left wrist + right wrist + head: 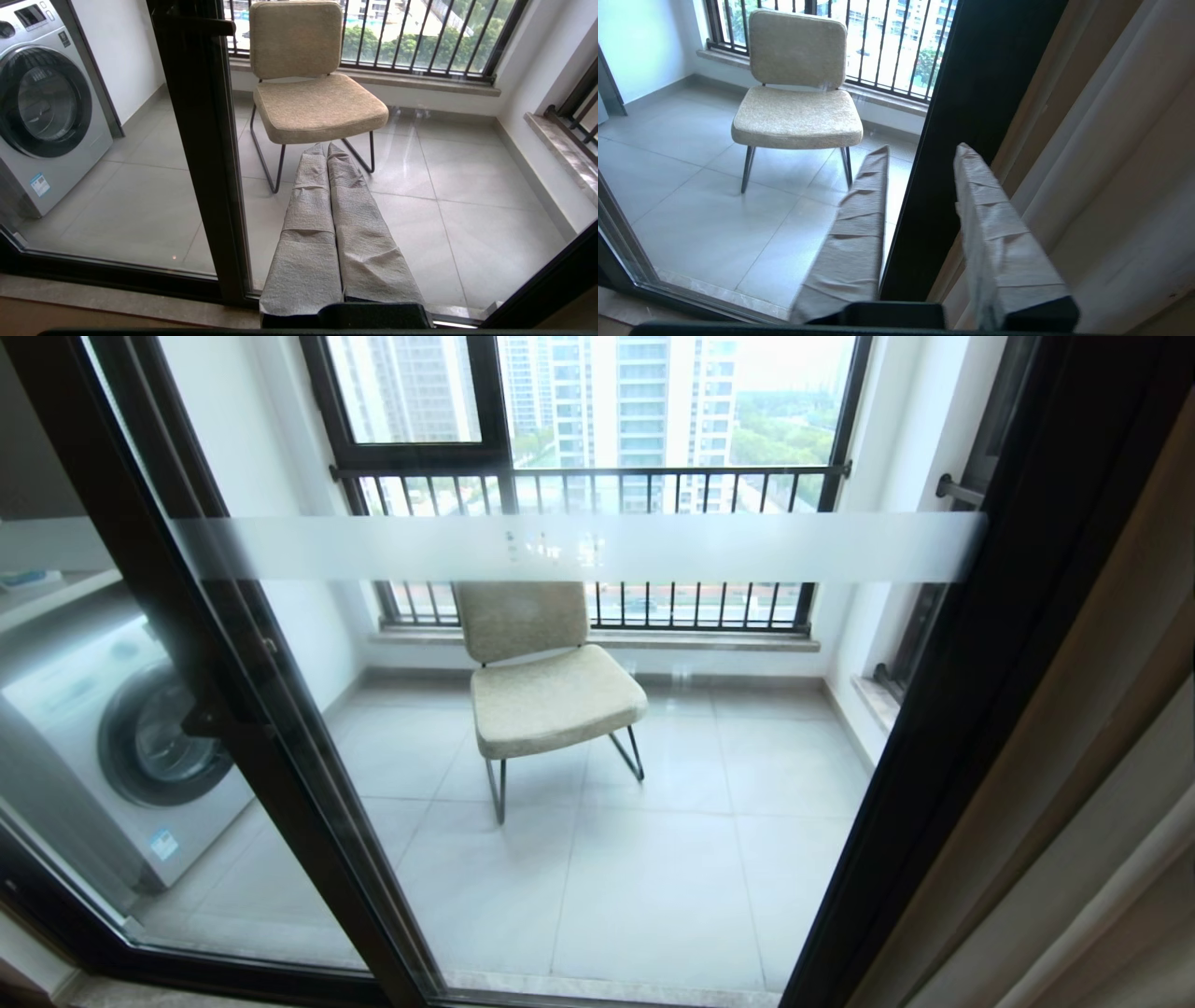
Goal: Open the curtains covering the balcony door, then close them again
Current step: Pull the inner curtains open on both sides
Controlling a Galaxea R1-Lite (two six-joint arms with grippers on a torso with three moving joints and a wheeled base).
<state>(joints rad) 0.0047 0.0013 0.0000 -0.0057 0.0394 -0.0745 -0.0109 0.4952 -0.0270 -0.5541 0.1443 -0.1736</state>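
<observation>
The curtains hang bunched at the right edge of the balcony door, whose panes with the frosted band stand uncovered. In the right wrist view the cream and white curtains fall just beside my right gripper. It is open, its cloth-wrapped fingers apart with mostly the black door frame showing behind the gap. My left gripper is shut and empty, pointing at the glass low down near the door's middle post. Neither gripper shows in the head view.
Behind the glass a beige chair stands on the tiled balcony floor. A washing machine sits at the left. A black-framed window with railing bars closes the far side. The door's bottom track runs along the floor.
</observation>
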